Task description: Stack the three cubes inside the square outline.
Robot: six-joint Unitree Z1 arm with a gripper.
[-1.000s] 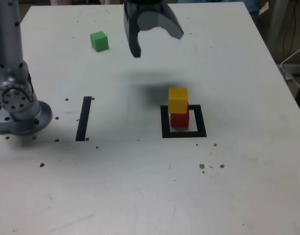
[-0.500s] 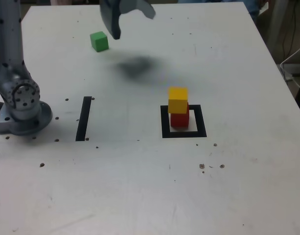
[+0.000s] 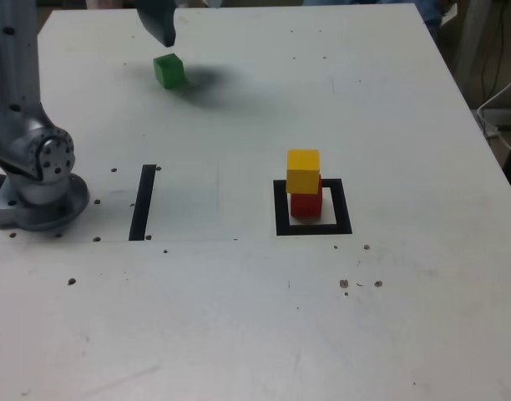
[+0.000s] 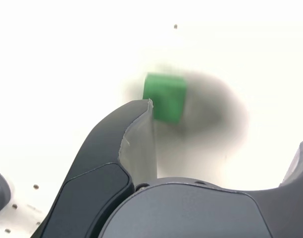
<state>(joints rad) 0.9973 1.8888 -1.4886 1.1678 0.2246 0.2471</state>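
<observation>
- Sitting alone on the far left of the white surface [image 3: 406, 317] in the exterior view, the green cube [image 3: 169, 70] rests flat, touching nothing.
- Only one dark tip of the claw [image 3: 161, 21] shows in the exterior view, hanging just above and beyond the green cube at the picture's top edge; its shadow falls on the surface just right of the cube.
- The wrist view fills in more: the claw [image 4: 226, 124] has its jaws spread wide, one dark finger [image 4: 126, 134] crossing in front of the green cube [image 4: 164, 96], the other only a sliver at the picture's edge. Nothing is held.
- The yellow cube [image 3: 303, 170] sits on the red cube [image 3: 306, 203], slightly askew, and the red one stands on the white centre of the square outline [image 3: 313, 227], right of middle. The wrist view shows none of this.
- A straight black strip [image 3: 142, 202] lies left of the outline, well apart from it, with the arm's grey base [image 3: 37, 180] at the exterior view's left edge beside it.
- Bare surface separates the green cube from the stack, and the near half is open apart from small dark specks.
</observation>
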